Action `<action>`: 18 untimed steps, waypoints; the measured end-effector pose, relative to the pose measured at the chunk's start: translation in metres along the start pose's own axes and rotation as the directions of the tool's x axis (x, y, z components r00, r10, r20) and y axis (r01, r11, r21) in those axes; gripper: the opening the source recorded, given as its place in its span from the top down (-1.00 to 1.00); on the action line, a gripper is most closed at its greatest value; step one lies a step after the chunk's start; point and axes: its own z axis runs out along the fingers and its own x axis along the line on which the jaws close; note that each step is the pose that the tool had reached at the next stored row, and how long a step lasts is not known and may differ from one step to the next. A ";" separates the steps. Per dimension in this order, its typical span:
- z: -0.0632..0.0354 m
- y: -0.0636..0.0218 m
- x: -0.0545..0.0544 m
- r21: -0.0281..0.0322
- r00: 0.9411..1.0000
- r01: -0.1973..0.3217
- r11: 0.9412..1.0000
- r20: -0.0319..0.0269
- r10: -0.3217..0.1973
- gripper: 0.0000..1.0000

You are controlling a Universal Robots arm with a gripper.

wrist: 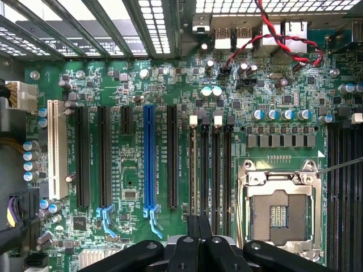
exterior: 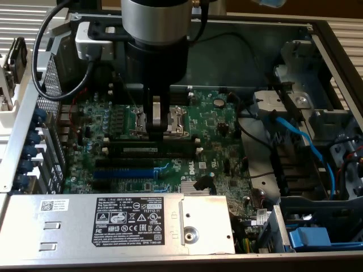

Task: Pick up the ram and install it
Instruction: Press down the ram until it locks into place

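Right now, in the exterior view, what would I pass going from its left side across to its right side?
Black cable → blue slot → gripper → round silver battery → light blue cable.

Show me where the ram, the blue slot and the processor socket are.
ram (exterior: pixel 156 150): exterior view, middle of the strip.
blue slot (wrist: pixel 149 158): wrist view, middle of its length.
processor socket (wrist: pixel 279 214): wrist view, its contact field.
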 end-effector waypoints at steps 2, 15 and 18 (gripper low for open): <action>0.0002 -0.0014 0.000 0.000 1.000 0.000 1.000 0.000 0.000 0.80; 0.0031 -0.0022 0.000 0.002 1.000 0.002 1.000 0.000 -0.002 0.80; 0.0035 -0.0024 0.000 0.002 1.000 0.002 1.000 0.000 -0.002 0.80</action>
